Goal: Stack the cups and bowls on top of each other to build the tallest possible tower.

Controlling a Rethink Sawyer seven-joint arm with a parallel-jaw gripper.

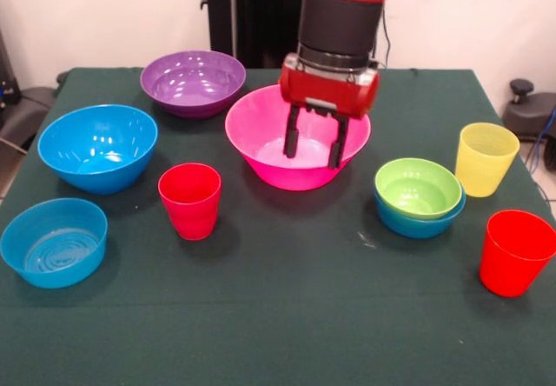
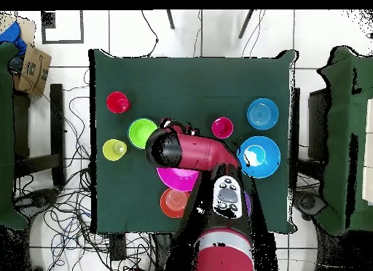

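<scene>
My gripper (image 1: pixel 314 147) is open and empty, its fingers hanging above the table in front of the big pink bowl (image 1: pixel 261 134), which stands alone at the table's middle. A lime green bowl (image 1: pixel 415 184) sits nested in a small blue bowl (image 1: pixel 421 221) to the right. A yellow cup (image 1: pixel 486 158) and a red cup (image 1: pixel 517 251) stand at the right. A second red cup (image 1: pixel 189 199) stands left of the middle. A purple bowl (image 1: pixel 193 82), a big blue bowl (image 1: pixel 97 147) and a small blue bowl (image 1: pixel 54 241) are at the left. No taller tower is in view.
In the overhead view a small orange bowl (image 2: pixel 173 202) sits near the robot's base beside the pink bowl (image 2: pixel 178 179); the arm hides it in the front view. The arm (image 2: pixel 197 153) covers most of the purple bowl there. A black stand's foot is beyond the right edge.
</scene>
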